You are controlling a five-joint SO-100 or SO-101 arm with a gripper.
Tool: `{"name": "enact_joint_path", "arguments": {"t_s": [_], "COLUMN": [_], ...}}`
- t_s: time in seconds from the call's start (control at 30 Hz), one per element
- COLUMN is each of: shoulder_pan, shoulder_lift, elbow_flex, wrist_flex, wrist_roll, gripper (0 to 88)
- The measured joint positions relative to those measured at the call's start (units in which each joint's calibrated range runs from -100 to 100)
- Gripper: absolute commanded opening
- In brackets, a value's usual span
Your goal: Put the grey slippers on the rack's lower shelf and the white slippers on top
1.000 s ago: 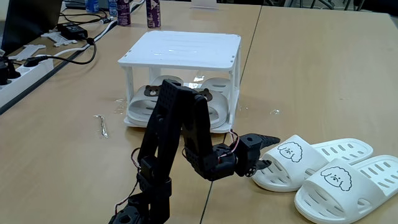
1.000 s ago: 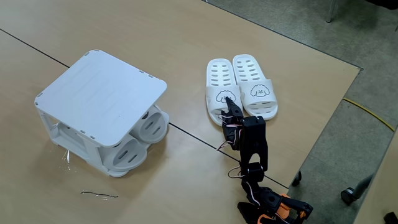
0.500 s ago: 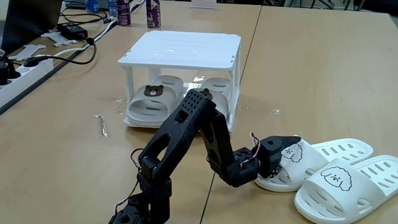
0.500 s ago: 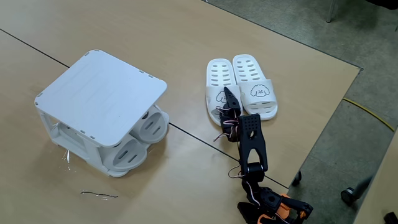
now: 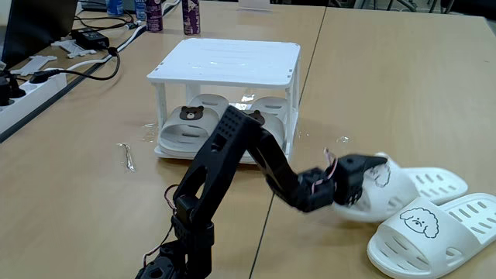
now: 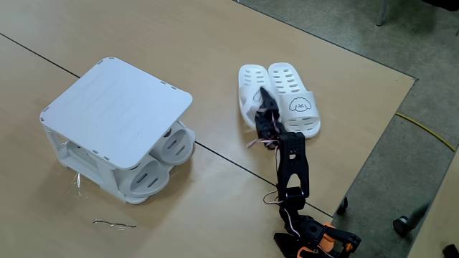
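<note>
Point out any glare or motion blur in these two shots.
In a fixed view, glare streaks the rack's top and glints on the lower shelf; in both fixed views the lifted white slipper smears with motion blur.

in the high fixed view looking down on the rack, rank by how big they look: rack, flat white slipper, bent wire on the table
1. The rack, clearly largest.
2. The flat white slipper, much smaller than the rack.
3. The bent wire, thin and smallest.
The wire lies nearer the camera, yet it looks smallest anyway.
</note>
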Motion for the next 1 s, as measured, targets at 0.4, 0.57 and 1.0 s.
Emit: {"name": "enact_joint_path", "arguments": {"t_s": [0.4,0.57,1.0], "shoulder_pan": [3.2,3.2,-11.2], "shoulder_lift": [-24.2,-32.1,-56.8], "elbow_flex": [-26.8,-35.9,-42.0], "wrist_flex": [52.1,68.0,88.9], "wrist_roll": [0.0,0.0,0.0], "gripper": [0.7,0.7,0.7]}}
